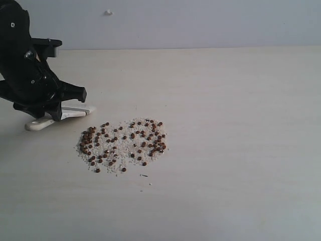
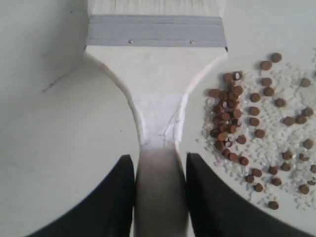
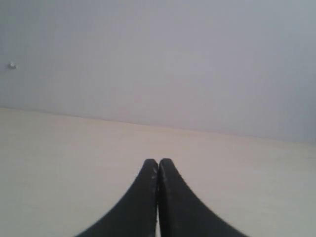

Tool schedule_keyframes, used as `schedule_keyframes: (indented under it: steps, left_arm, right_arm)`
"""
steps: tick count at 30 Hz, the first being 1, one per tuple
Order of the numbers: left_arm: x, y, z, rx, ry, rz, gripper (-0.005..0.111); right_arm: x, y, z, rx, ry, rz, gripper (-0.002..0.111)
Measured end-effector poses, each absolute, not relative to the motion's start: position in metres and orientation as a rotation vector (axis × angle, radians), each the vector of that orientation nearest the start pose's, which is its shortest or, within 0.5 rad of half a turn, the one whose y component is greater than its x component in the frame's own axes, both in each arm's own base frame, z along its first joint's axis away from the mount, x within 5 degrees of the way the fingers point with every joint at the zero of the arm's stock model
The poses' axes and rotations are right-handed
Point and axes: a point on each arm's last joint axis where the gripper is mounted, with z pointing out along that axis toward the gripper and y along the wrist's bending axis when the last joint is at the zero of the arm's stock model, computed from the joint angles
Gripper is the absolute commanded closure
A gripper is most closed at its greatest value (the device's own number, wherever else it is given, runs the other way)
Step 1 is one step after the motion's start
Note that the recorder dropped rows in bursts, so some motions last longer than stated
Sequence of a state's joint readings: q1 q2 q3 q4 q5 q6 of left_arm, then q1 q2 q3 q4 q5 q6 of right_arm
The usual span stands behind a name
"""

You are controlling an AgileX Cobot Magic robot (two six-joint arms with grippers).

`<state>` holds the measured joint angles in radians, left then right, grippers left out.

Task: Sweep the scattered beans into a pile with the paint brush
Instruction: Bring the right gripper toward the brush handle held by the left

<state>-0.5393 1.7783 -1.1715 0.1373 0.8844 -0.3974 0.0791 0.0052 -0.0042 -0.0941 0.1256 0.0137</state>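
The paint brush [image 2: 155, 64] has a pale handle, a silver band and white bristles, and it lies low over the table. My left gripper [image 2: 160, 165] is shut on its narrow handle, one black finger on each side. In the exterior view this gripper [image 1: 56, 109] is at the left, and the brush [image 1: 80, 111] sticks out white beneath it. The beans [image 1: 123, 143] lie just right of it, mixed with white grains in a loose flat patch that is denser at its left edge; no heaped pile shows. In the left wrist view the beans [image 2: 247, 123] lie beside the brush head. My right gripper [image 3: 158, 163] is shut and empty.
The pale tabletop [image 1: 241, 150] runs back to a grey wall [image 1: 200, 20]. A few stray specks [image 1: 145, 175] lie just in front of the patch. The right arm does not appear in the exterior view.
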Motion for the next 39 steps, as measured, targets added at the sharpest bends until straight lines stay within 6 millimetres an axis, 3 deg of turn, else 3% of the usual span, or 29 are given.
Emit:
schedule_keyframes:
  steps: [6,12,17,21,29,39]
  left_arm:
    - [0.294,-0.165,0.196,0.36,2.949,0.065,0.107]
    - [0.293,-0.164,0.196,0.391,2.961,0.081,0.107]
    - [0.292,-0.163,0.196,0.398,2.966,0.086,0.107]
    - [0.291,-0.162,0.196,0.416,2.976,0.097,0.107]
    - [0.294,-0.166,0.208,0.45,2.993,0.077,0.107]
    - [0.297,-0.171,0.216,0.481,2.974,0.034,0.107]
  right_arm:
    - [0.055,0.005,0.225,-0.075,1.365,0.061,0.108]
    - [0.049,0.012,0.241,-0.012,1.186,0.283,0.108]
    - [0.031,0.043,0.253,-0.417,0.968,0.378,0.108]
    - [0.028,0.059,0.261,-0.649,0.934,0.408,0.108]
    - [0.069,0.073,0.255,-0.787,1.127,0.568,0.108]
    - [0.134,0.103,0.232,-1.189,1.196,0.741,0.108]
